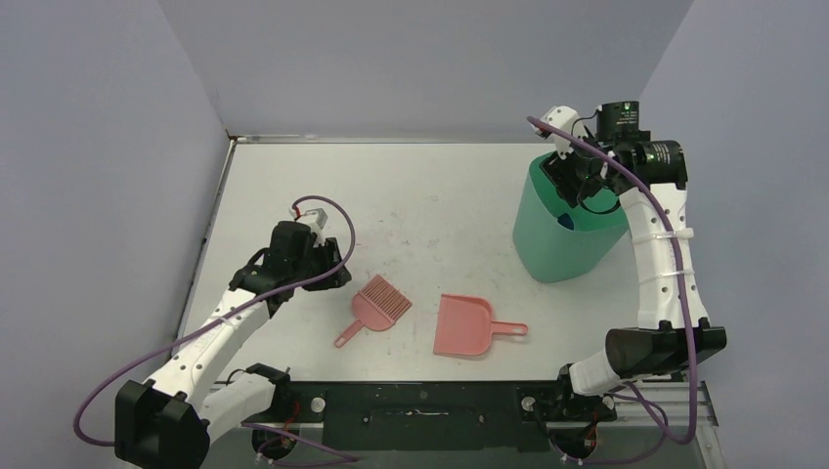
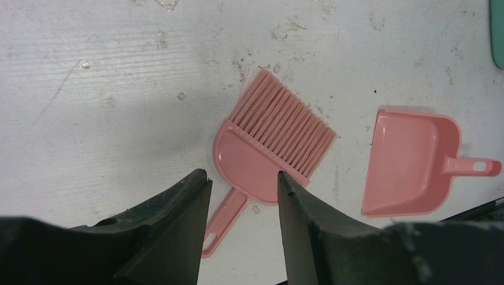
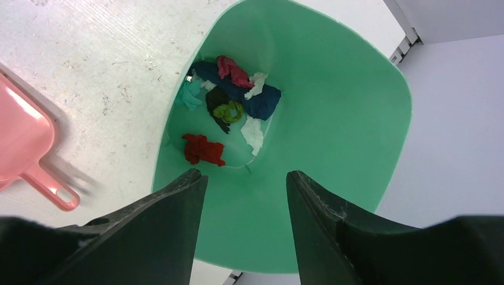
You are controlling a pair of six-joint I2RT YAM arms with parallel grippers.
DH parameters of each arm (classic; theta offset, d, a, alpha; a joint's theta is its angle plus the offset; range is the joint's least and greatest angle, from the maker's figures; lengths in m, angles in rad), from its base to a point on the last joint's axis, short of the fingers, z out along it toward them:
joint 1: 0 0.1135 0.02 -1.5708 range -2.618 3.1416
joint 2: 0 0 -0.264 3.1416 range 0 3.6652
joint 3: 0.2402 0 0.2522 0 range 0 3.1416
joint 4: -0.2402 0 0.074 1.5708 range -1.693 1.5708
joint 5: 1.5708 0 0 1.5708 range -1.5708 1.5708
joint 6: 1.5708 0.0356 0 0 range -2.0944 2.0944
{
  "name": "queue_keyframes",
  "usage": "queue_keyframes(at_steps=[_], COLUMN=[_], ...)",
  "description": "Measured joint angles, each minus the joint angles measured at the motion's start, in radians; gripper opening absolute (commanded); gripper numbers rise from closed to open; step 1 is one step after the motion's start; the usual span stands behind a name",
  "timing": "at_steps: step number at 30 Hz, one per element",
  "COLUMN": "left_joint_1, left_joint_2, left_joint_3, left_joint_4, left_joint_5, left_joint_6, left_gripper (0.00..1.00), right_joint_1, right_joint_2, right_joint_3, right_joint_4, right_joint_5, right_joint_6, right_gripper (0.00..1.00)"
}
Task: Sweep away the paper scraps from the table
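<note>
Several paper scraps (image 3: 229, 107) in red, dark blue, white, green and cyan lie at the bottom of the green bin (image 3: 333, 119). One blue scrap (image 1: 564, 221) shows inside the bin (image 1: 567, 249) from above. My right gripper (image 3: 245, 177) hovers open over the bin's mouth, empty. The pink brush (image 2: 267, 145) lies flat on the white table (image 2: 107, 89), with the pink dustpan (image 2: 410, 163) to its right. My left gripper (image 2: 242, 176) stands open well above the table, to the left of the brush's head, holding nothing. From above, the brush (image 1: 376, 306) and dustpan (image 1: 469, 324) lie near the front edge.
The bin stands at the table's (image 1: 430, 186) right side, near the metal-framed edge. Grey-lilac walls close in on the left, back and right. The arm bases and a black mounting rail (image 1: 411, 405) sit along the near edge.
</note>
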Motion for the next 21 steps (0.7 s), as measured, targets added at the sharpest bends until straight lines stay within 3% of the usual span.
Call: queue_keyframes(at_steps=[3, 6, 11, 13, 21], left_joint_1=[0.000, 0.001, 0.001, 0.001, 0.004], left_joint_2=[0.003, 0.003, 0.006, 0.007, 0.011], left_joint_3=[0.000, 0.000, -0.001, -0.001, -0.002], left_joint_4=[0.000, 0.000, 0.000, 0.000, 0.000], left_joint_5=[0.003, 0.004, 0.006, 0.008, 0.015], left_joint_6=[0.000, 0.000, 0.001, 0.001, 0.001], left_gripper=[0.43, 0.43, 0.43, 0.43, 0.43], right_joint_1=[0.000, 0.000, 0.002, 0.007, 0.015], right_joint_2=[0.000, 0.000, -0.001, -0.001, 0.001], right_joint_3=[-0.003, -0.012, -0.088, -0.129, -0.195], right_joint_4=[-0.003, -0.026, -0.058, -0.064, -0.062], right_joint_5=[-0.017, -0.072, -0.157, -0.163, -0.154], right_joint_6=[0.001, 0.000, -0.004, -0.004, -0.010], right_gripper=[0.55, 0.64, 0.65, 0.58, 0.12])
